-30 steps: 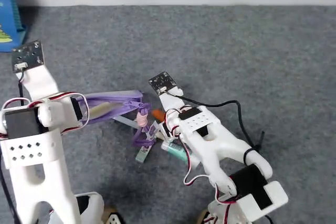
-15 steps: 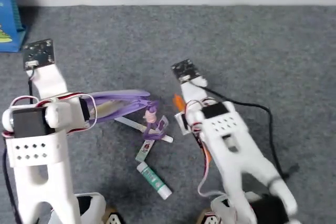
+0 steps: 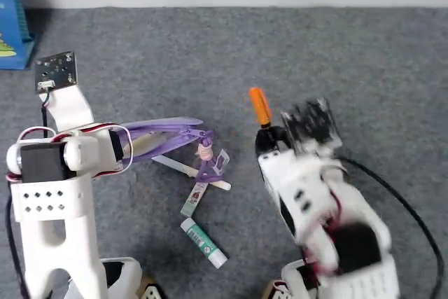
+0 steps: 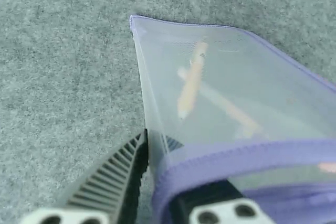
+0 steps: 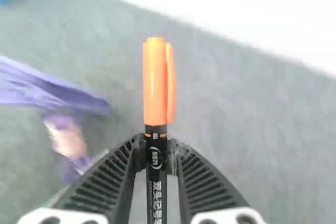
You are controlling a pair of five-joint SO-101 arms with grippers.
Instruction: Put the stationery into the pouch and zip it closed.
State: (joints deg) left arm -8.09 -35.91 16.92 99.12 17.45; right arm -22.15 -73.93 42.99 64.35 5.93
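A clear pouch with a purple zip edge (image 3: 157, 138) hangs above the grey mat, held by its edge in my left gripper (image 3: 120, 146). In the left wrist view the pouch (image 4: 220, 103) shows pale sticks through its wall, and the left gripper (image 4: 157, 182) is shut on its purple edge. My right gripper (image 5: 156, 153) is shut on a black marker with an orange cap (image 5: 156, 82). The marker (image 3: 260, 106) points up and away, lifted right of the pouch mouth. A green-and-white glue stick (image 3: 203, 241) and a small tag-like item (image 3: 194, 199) lie on the mat below the pouch.
A purple zip pull with a pink charm (image 3: 207, 153) dangles at the pouch mouth. A pale flat stick (image 3: 189, 170) lies under it. A blue box (image 3: 10, 19) stands at the far left edge. A black cable (image 3: 399, 201) trails right of the right arm.
My right arm has lifted the orange-capped marker off the mat and swung it up and to the right. The glue stick is now uncovered. The left arm and pouch have barely shifted.
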